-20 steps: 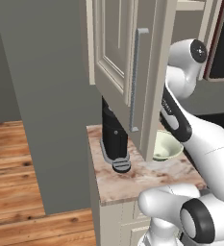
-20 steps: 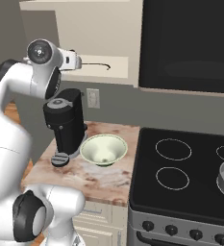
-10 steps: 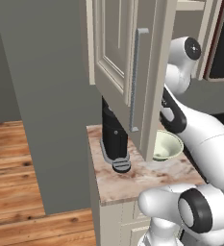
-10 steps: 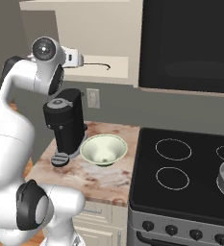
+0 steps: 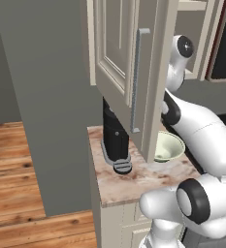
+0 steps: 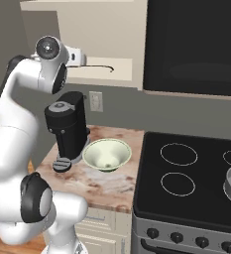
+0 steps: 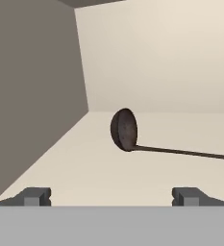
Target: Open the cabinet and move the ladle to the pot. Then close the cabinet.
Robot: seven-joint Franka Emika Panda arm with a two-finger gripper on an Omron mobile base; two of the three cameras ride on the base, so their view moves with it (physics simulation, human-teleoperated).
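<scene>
Reaching into the open cabinet [image 5: 119,53], your pincer [image 7: 111,196] gapes wide and empty; grasp the light, stiff ladle [image 7: 128,132] mid-handle.

A rendered home kitchen, marked by a black stove [image 6: 186,183], cream wall cabinet [image 5: 121,58], marble-look counter [image 5: 134,177], coffee maker [image 6: 67,126] and wood floor [image 5: 12,169].
</scene>
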